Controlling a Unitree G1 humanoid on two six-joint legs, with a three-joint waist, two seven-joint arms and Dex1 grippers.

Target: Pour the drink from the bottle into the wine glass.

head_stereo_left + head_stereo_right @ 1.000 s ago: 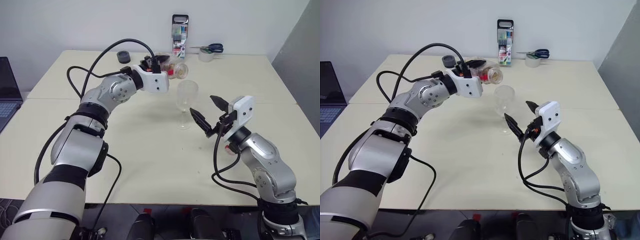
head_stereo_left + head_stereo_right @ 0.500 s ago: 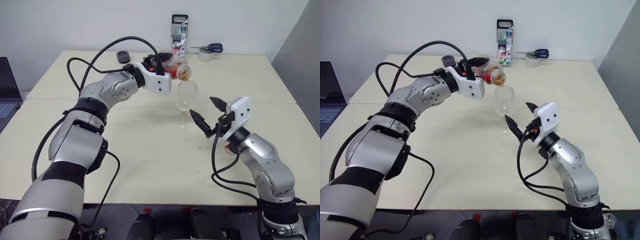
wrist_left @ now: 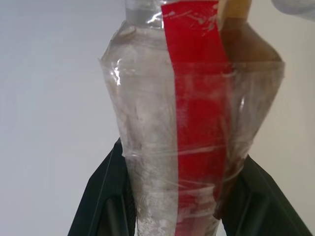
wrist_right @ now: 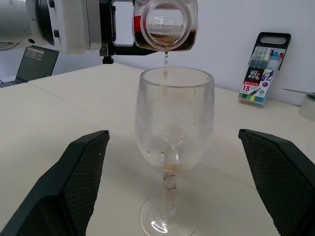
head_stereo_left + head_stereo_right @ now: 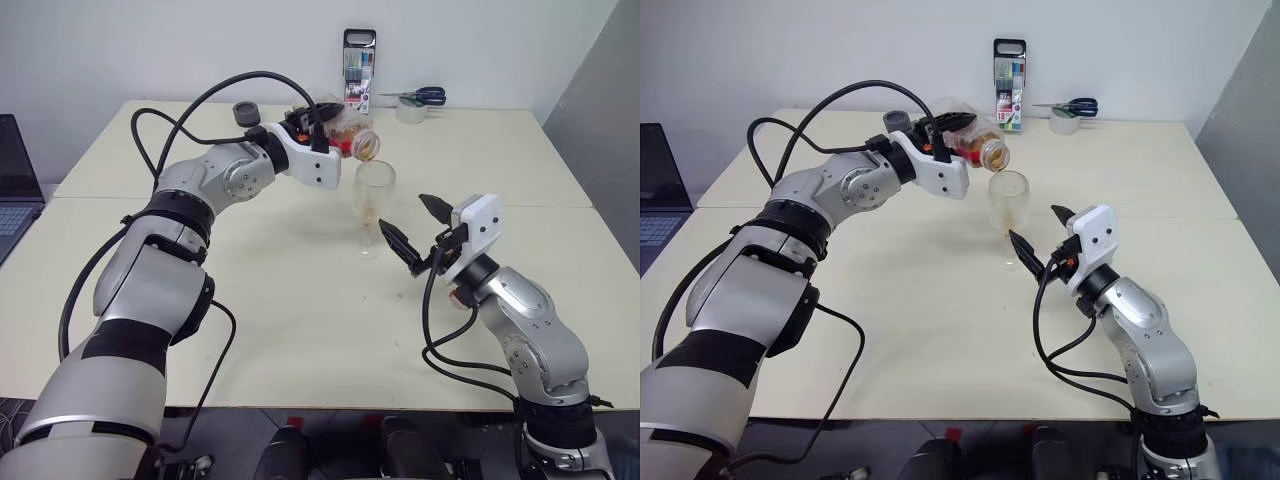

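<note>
The left gripper (image 5: pixel 958 128) is clamping tight around the bottle (image 5: pixel 975 142), tipping it on its side with the mouth just above the wine glass (image 5: pixel 1009 208). The drink (image 4: pixel 165 45) is dripping from the lip into the bowl. The right gripper (image 5: pixel 410 223) is hanging with jaws spread wide and holding nothing, just beside the glass stem on the table (image 5: pixel 300 300).

Cream tables (image 5: pixel 250 300) pushed together — plain white wall (image 5: pixel 150 50) behind.
</note>
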